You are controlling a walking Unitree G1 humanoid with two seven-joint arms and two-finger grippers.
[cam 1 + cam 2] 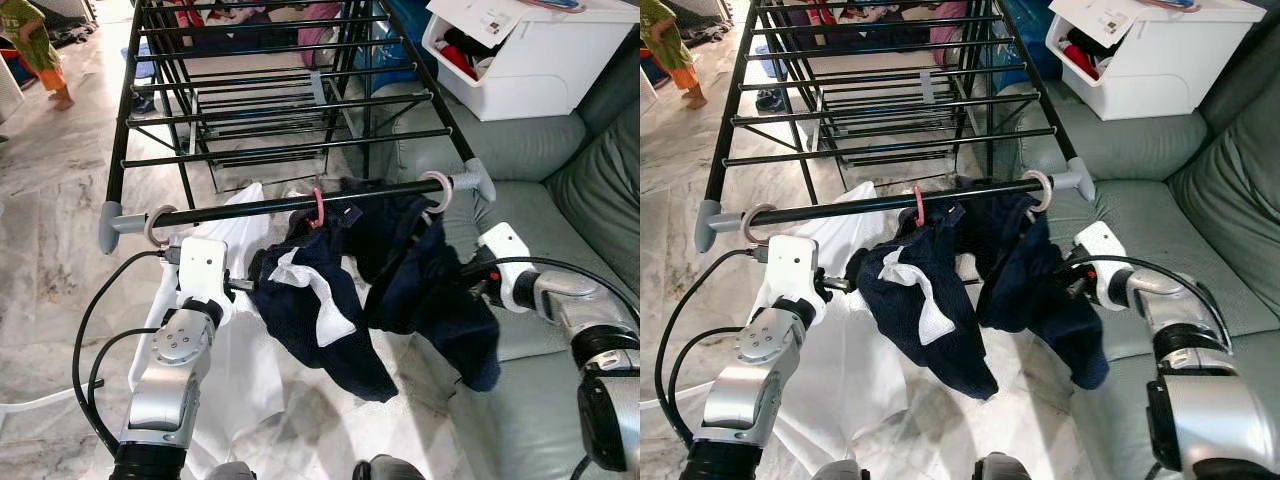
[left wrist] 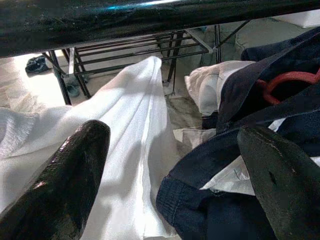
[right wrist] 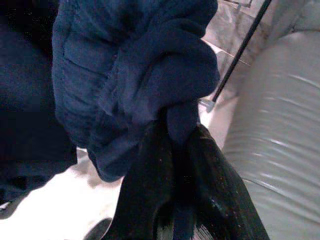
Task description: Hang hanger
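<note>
At the near rail of the drying rack (image 1: 290,205): pink hanger (image 1: 317,211) already has its hook over the black bar, navy garment (image 1: 400,275) bunched and sagging off it. So the hang itself looks done or nearly so; my read is we're in the settle/straighten step, not transport.

My right claw (image 3: 172,145) is pinched tight on a fold of the navy garment, pads closed with cloth squeezed between them. It sits beside the grey sofa (image 1: 520,330), at the garment's right edge, below the bar.

My left claw (image 2: 175,165) is spread wide, nothing between the fingers. It's just under the bar, pointing at the navy garment's left side, with a white cloth (image 1: 235,330) hanging right next to it. Whether a fingertip is brushing fabric I can't tell.

Two pale rings sit on the bar, one near each grey end cap; look like other hanger hooks, not sure. White storage box (image 1: 530,55) on the sofa back, a person standing far off on the marble floor (image 1: 60,260).

Next move, as I judge it:
- check the hook is fully over the bar, not perched on top
- right claw lets go of the fold without dragging the garment sideways, since a tug could slide or unhook the hanger
- left claw stays clear of the white cloth on pull-back

Risk: garment is lopsided, weight to the right, may slip off the hanger on release.
</note>
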